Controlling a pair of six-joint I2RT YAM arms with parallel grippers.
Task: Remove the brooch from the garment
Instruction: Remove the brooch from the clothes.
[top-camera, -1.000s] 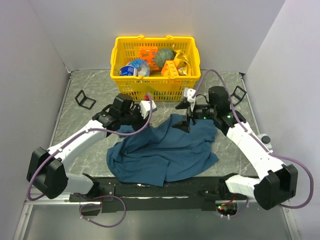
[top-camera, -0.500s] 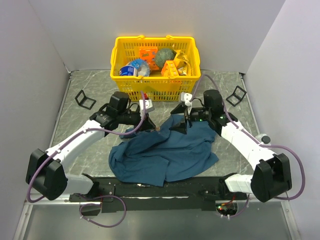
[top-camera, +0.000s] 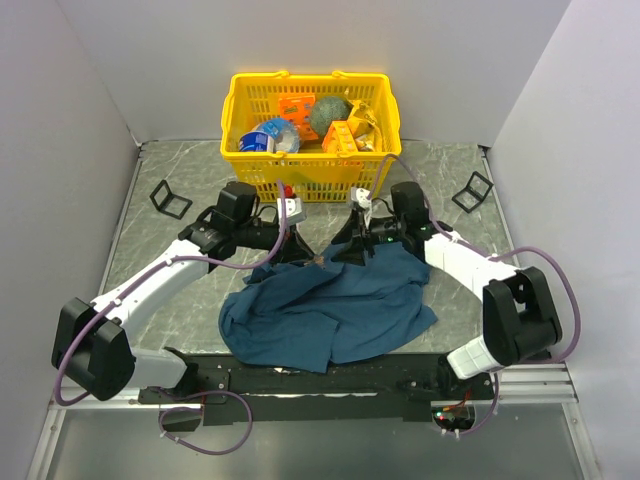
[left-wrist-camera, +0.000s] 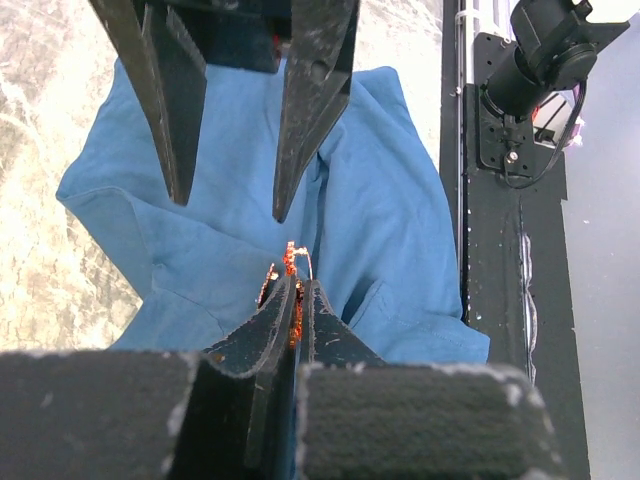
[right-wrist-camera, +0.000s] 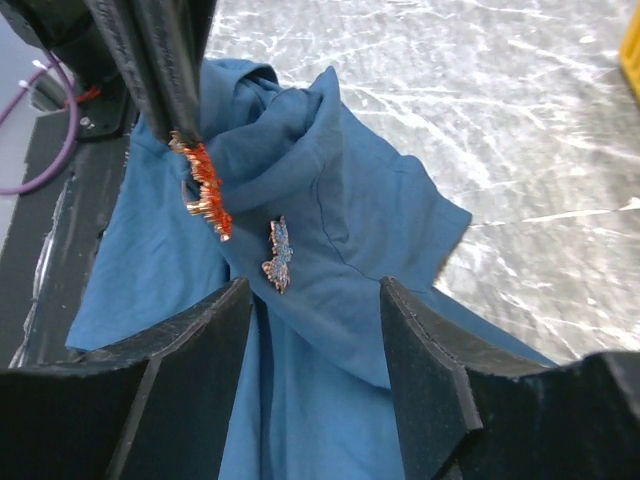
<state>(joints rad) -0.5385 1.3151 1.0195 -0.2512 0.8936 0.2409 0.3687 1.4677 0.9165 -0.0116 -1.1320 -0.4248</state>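
The blue garment (top-camera: 330, 310) lies crumpled on the marble table, its upper edge bunched between the grippers. My left gripper (top-camera: 303, 253) is shut on the tiny orange-red brooch (left-wrist-camera: 291, 262), which sticks out past its tips with a thin wire pin. In the right wrist view the brooch (right-wrist-camera: 205, 190) hangs at those tips against a raised fold of the garment (right-wrist-camera: 330, 220); I cannot tell whether it is still pinned. My right gripper (right-wrist-camera: 315, 330) is open, facing the left gripper just above the cloth (left-wrist-camera: 380, 200). A small bluish trinket (right-wrist-camera: 277, 255) sits on the cloth beside the brooch.
A yellow basket (top-camera: 310, 178) holding several items stands at the back, close behind both grippers. Black brackets lie at the left (top-camera: 170, 200) and right (top-camera: 472, 190). A black rail (top-camera: 320, 378) runs along the near edge, also seen in the left wrist view (left-wrist-camera: 500, 250).
My right gripper has swung left, towards the left gripper. The left gripper has shifted slightly right. The garment's upper edge has bunched towards the middle.
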